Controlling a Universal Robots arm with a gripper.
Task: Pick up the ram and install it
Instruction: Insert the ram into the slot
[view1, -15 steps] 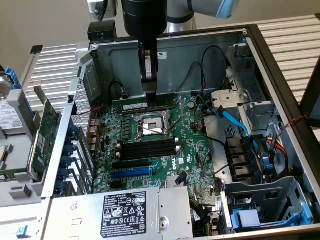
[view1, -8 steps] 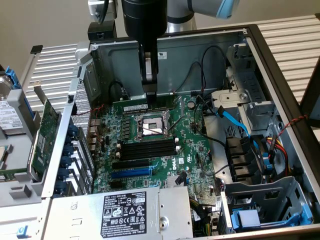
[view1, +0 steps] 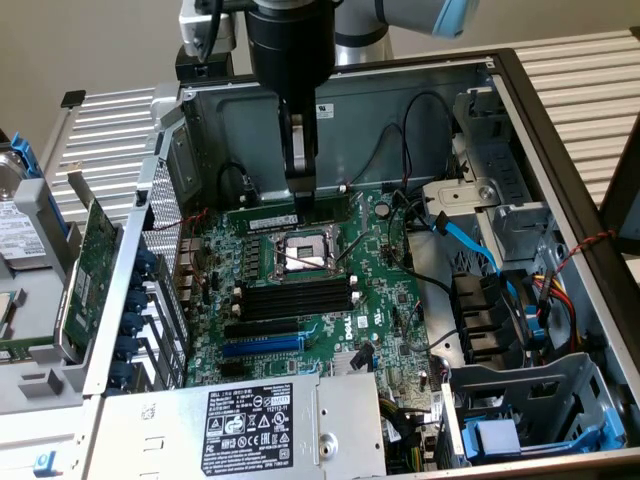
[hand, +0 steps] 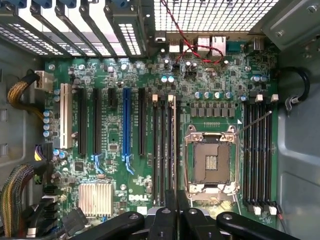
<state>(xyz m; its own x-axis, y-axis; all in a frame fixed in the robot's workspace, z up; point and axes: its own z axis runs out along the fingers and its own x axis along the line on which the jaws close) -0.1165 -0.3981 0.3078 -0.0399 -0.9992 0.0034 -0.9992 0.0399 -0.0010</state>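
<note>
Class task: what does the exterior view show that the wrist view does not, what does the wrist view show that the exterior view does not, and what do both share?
Exterior view, not wrist view: the labelled face of the ram, gripped from above by the claw, the labelled power supply and a blue cable. Wrist view, not exterior view: the white slot beside the black ones. Both: the claw, the green motherboard, the CPU socket, the blue slot and the black memory slots.
</note>
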